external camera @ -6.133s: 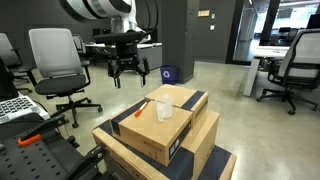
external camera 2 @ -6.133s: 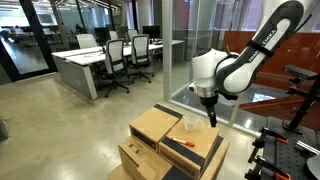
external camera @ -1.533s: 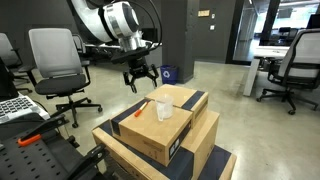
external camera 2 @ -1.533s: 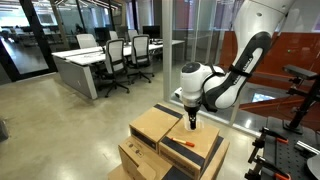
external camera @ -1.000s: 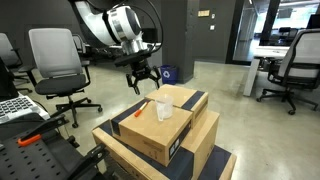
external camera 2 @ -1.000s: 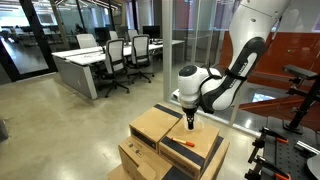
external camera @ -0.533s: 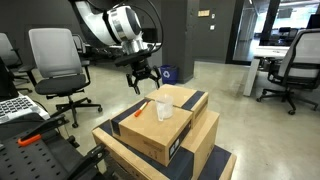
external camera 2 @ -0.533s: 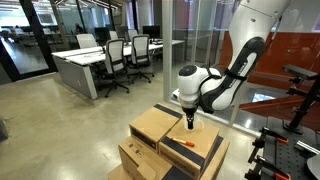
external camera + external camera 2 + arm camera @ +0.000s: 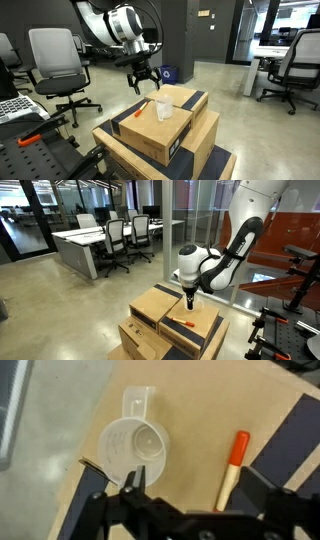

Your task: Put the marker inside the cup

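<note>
The clear plastic cup (image 9: 135,445) stands upright on the top cardboard box (image 9: 190,415), mouth up. The marker (image 9: 236,455) lies flat on the box to its right, with an orange cap and a pale body. My gripper (image 9: 198,485) hangs open above the box with nothing in it. Its left finger (image 9: 135,478) is beside the cup's rim and the marker lies just inside the right finger (image 9: 262,485). In an exterior view the gripper (image 9: 141,80) hovers above the cup (image 9: 163,108) and marker (image 9: 137,111). In an exterior view the gripper (image 9: 192,303) is low over the box, near the marker (image 9: 178,324).
The box tops a stack of cardboard boxes (image 9: 175,150). Black equipment with orange parts (image 9: 35,140) stands close by. Office chairs (image 9: 55,65) and desks (image 9: 90,245) stand around, and a glass wall (image 9: 200,220) lies behind the arm.
Since several seconds ago the arm has swung in and come down over the box. Over the last second nothing has visibly moved, and the jaws stay open.
</note>
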Motion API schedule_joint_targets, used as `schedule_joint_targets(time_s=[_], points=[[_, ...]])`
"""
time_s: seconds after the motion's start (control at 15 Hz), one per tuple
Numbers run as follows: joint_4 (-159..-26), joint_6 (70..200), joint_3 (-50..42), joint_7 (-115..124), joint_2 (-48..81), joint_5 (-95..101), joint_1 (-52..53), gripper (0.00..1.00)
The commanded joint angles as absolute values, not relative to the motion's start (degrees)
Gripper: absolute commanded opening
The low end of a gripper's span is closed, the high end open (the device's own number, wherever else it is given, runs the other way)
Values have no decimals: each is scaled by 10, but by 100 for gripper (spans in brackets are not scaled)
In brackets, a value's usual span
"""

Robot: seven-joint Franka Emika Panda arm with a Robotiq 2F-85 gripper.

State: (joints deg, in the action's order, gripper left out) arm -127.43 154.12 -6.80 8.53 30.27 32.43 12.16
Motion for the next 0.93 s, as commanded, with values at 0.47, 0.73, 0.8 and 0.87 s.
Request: schedule_joint_targets(time_s=[0.47,0.73,0.8,0.87], points=[[-1268,1555,-48,79,315,316,134,100],[-1266,1554,-43,80,320,316,141,100],[-1260,1551,-42,79,325,315,143,100],[-1258,1550,-41,78,327,315,145,100]])
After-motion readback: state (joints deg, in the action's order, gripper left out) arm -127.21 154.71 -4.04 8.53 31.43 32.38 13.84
